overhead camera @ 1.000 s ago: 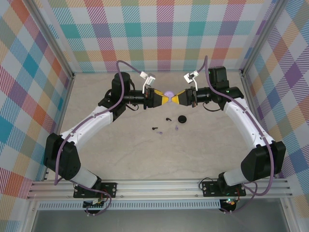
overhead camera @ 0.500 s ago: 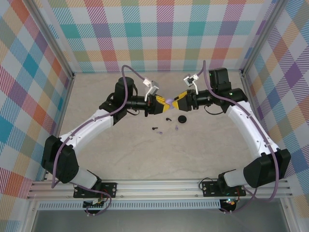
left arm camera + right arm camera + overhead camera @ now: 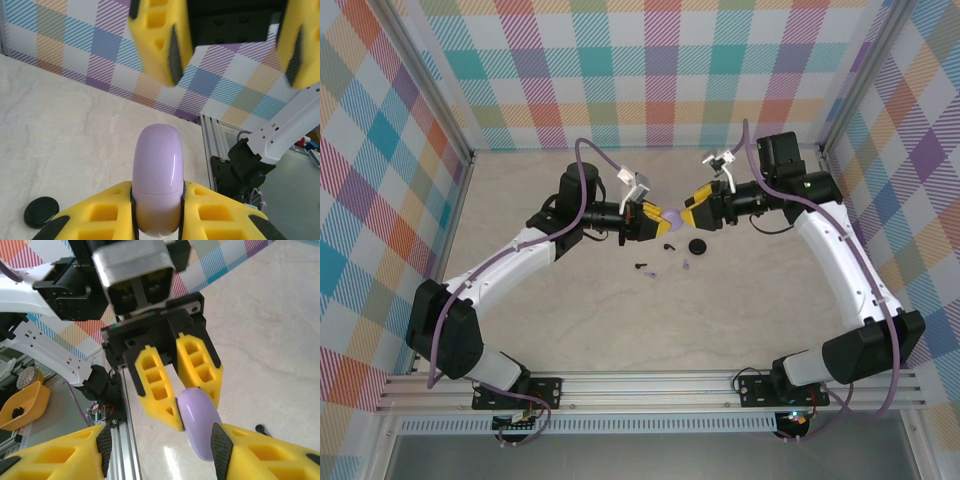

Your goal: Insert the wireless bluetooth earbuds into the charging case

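Observation:
A closed lavender charging case (image 3: 158,165) stands upright between the yellow fingers of my left gripper (image 3: 157,189), which is shut on it above the table. From above, the case (image 3: 672,217) hangs between my left gripper (image 3: 658,218) and my right gripper (image 3: 690,212). My right gripper (image 3: 162,447) is open and faces the case (image 3: 200,422), whose end lies close to one right finger pad (image 3: 219,444). On the table below lie two black earbuds (image 3: 669,245) (image 3: 640,266) and two lavender earbuds (image 3: 654,271) (image 3: 686,267).
A round black case (image 3: 697,246) lies closed on the table right of the earbuds, and also shows in the left wrist view as a black disc (image 3: 41,211). Checked walls and aluminium frame rails (image 3: 650,385) enclose the table.
My right gripper has opened and let go of the lavender case. My left gripper has carried the case a little nearer and lower, still shut on it.

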Tool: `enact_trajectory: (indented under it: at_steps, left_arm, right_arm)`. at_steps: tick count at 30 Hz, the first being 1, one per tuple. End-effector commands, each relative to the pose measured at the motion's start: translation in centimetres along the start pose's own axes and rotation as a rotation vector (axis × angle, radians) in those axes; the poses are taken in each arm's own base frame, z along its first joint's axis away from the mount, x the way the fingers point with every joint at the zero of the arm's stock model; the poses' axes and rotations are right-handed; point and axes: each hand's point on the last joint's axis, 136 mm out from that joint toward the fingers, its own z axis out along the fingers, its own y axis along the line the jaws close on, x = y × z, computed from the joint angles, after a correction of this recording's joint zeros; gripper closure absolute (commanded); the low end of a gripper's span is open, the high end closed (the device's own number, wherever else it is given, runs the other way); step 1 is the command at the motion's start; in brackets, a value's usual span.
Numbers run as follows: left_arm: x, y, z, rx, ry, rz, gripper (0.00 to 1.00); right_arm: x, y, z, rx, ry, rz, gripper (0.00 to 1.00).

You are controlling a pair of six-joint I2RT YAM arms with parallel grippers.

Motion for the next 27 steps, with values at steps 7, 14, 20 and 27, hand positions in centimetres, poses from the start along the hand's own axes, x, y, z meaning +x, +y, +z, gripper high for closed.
enact_trajectory:
  at_steps: [7,14,20,27]
  left_arm:
    - [-2.5,-2.7,-0.5,0.086,-0.062,0.074,0.85]
    - [-3.0,-3.4,-0.6,0.117,-0.066,0.082,0.85]
    - [-3.1,-3.9,-0.5,0.133,-0.063,0.089,0.85]
    - [-3.2,-4.0,-0.5,0.138,-0.059,0.084,0.85]
  right_arm:
    - [0.2,0.6,0.4,-0.042,0.024,-0.025,0.40]
    - [0.4,-0.4,0.9,-0.012,0.045,-0.014,0.40]
    - [0.3,-1.0,1.1,0.003,0.050,-0.009,0.40]
    - [0.3,-1.4,1.3,0.013,0.053,-0.006,0.40]
